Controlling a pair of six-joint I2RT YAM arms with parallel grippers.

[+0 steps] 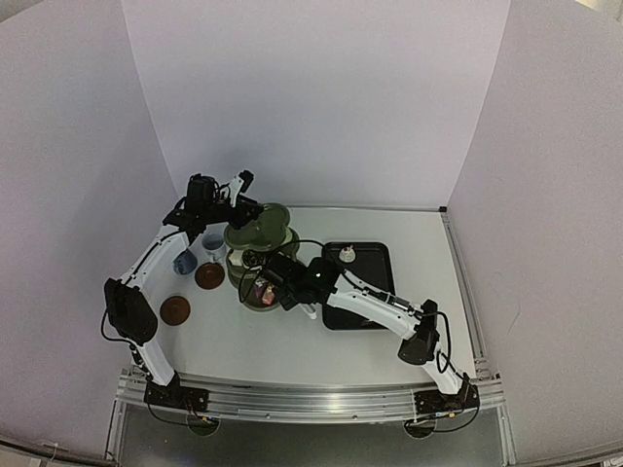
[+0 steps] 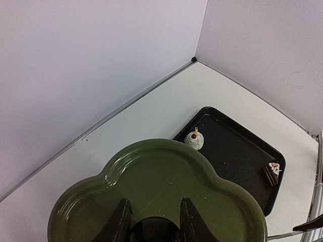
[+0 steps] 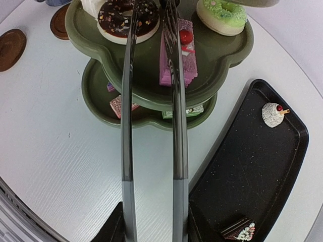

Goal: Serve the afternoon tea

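The olive-green three-tier stand (image 1: 263, 233) stands left of centre. My left gripper (image 2: 154, 222) is above its bare top tier (image 2: 161, 171), jaws closed round the dark centre knob (image 2: 154, 231). My right gripper (image 3: 154, 224) is shut on the tongs (image 3: 128, 126), whose two arms are apart and reach over the middle tier (image 3: 227, 48). There lie a chocolate ring (image 3: 126, 17), a pink slice with a cherry (image 3: 185, 55) under the right tong arm, and a green ring (image 3: 222, 15). Pink (image 3: 118, 105) and green (image 3: 194, 110) cakes sit on the bottom tier.
The black tray (image 1: 375, 282) right of the stand holds a white ball cake (image 3: 273, 114) and a chocolate slice (image 3: 239, 232). Two brown saucers (image 1: 209, 275) (image 1: 176, 309), a dark-blue cup (image 1: 185, 263) and a pale cup (image 1: 214, 243) sit left of the stand. White walls enclose the table.
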